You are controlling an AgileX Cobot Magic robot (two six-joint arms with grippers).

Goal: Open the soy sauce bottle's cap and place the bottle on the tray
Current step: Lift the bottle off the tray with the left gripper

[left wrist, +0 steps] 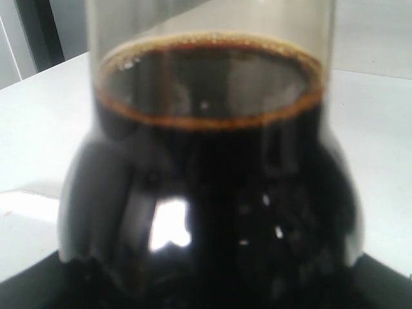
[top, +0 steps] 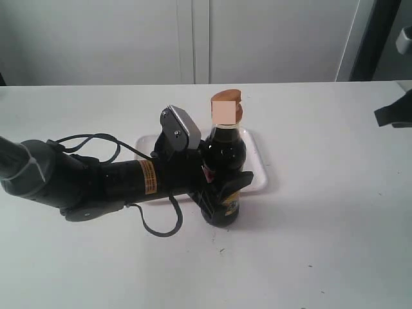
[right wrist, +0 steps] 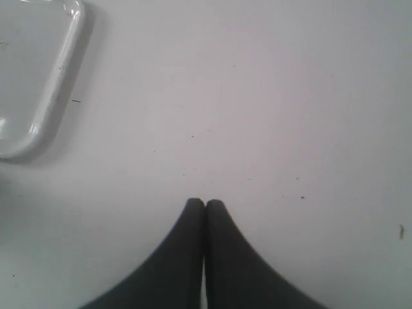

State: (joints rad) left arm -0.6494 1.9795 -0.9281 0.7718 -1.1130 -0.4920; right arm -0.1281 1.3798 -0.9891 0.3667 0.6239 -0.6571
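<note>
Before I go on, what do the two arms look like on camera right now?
Left arm: black tube with a yellow-orange sticker, grey wrapped section toward its base, loose black cables, silver-grey camera block at the wrist. Right gripper: smooth black tapered jaws; little else of that arm shows.

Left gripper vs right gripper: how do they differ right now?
The left gripper is clamped around the soy sauce bottle; the right gripper is shut on nothing, fingertips touching. The left gripper sits beside the tray; the right gripper hangs over bare table, far to the right. Both are black.
</note>
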